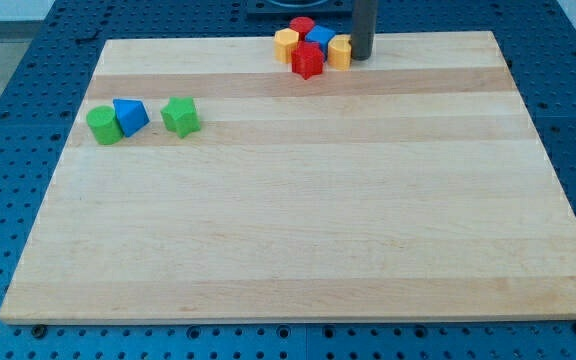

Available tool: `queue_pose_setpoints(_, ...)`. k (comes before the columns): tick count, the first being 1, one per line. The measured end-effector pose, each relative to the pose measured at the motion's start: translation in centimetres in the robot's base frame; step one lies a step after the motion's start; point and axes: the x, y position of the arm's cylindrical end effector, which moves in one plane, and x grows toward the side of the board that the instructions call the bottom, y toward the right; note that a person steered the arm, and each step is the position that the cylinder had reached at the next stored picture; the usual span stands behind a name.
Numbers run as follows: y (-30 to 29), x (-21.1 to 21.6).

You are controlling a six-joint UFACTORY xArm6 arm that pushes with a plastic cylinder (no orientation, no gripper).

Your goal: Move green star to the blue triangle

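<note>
My tip [362, 57], the tool, far from green star [180, 116]

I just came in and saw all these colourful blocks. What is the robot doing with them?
My tip is at the view's top, right beside a yellow block in a cluster of red, blue and yellow blocks. My job is to push the green star to the blue triangle. Those two sit at the view's left with a small gap between them, far from my tip. A green block touches the triangle's other side.

Two green blocks [105, 125] [180, 116], two blue [130, 116] [319, 37], two red [307, 60] [301, 25], two yellow [286, 44] [339, 51].
</note>
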Motion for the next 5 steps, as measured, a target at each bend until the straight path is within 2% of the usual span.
queue_pose_setpoints(3, -2.2, 0.9)
queue_pose_setpoints(5, -2.0, 10.3)
